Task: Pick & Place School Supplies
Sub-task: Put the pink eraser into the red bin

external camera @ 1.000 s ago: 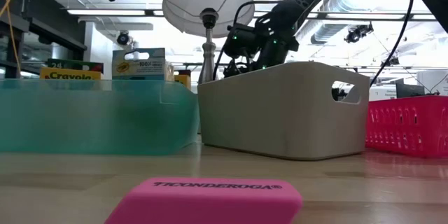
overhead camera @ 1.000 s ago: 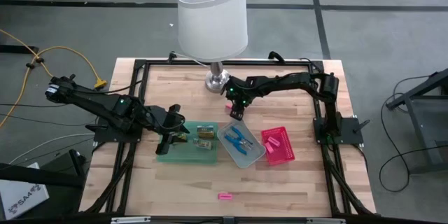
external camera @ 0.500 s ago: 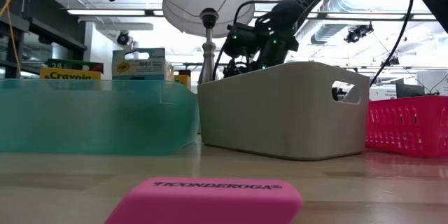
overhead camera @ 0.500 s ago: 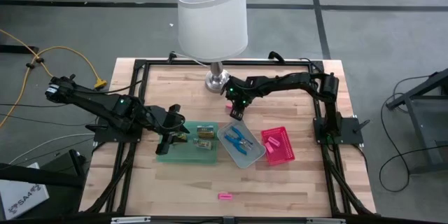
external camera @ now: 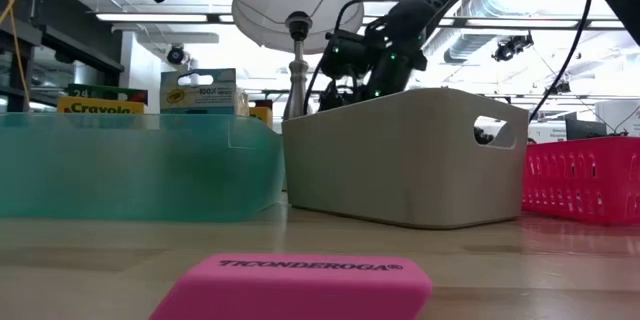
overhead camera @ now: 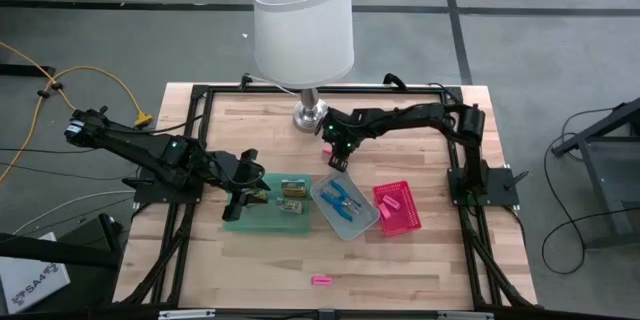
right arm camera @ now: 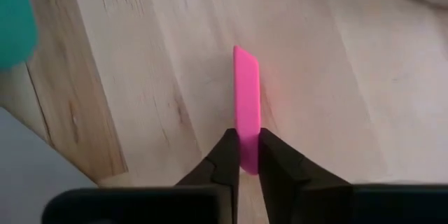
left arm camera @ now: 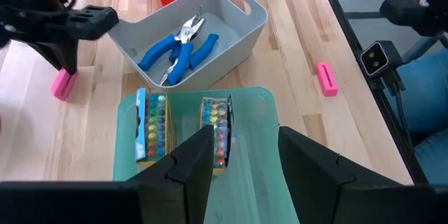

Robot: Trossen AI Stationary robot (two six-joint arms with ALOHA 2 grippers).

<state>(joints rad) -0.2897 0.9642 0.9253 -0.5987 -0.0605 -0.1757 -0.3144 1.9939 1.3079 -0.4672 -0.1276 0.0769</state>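
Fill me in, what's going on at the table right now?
The right gripper is near the lamp, shut on a pink eraser on the wood. The left gripper hovers open over the green tray with its crayon packs. Blue pliers lie in the grey bin; another eraser is loose.
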